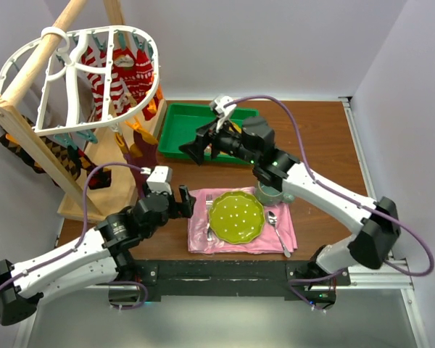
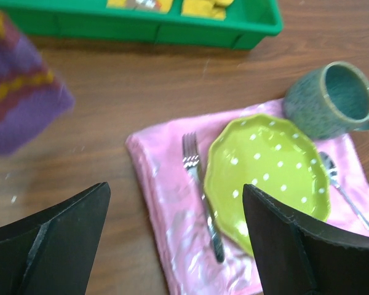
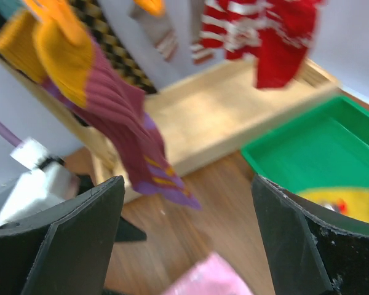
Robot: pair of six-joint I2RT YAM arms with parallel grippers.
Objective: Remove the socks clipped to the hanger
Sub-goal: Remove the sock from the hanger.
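White plastic is forming the oval hanger, which is hooking over the pole of the wooden rack in the upper left of the overhead view. That is letting the socks dangle free below their clips, red-and-white ones highest and a maroon sock lowest, nearest the arms. The right gripper is hanging by the near left corner of the green tray, fingers spread and empty, facing the rack and probably lining up on that maroon sock. The left gripper is hovering beside the pink napkin, also spread and holding nothing. The clips are showing too small here to count. In the left wrist view, the 2 dark fingers are standing wide apart over the table, with the plate, fork and mug ahead. The sock's toe is intruding at the left edge, blurred and cut off, and the tray's contents are being cropped at the top. In the right wrist view, the maroon sock is hanging left of centre above the spread fingers, apart from them. Blur is smearing the whole frame, and the clip holding the sock is lying out of sight.
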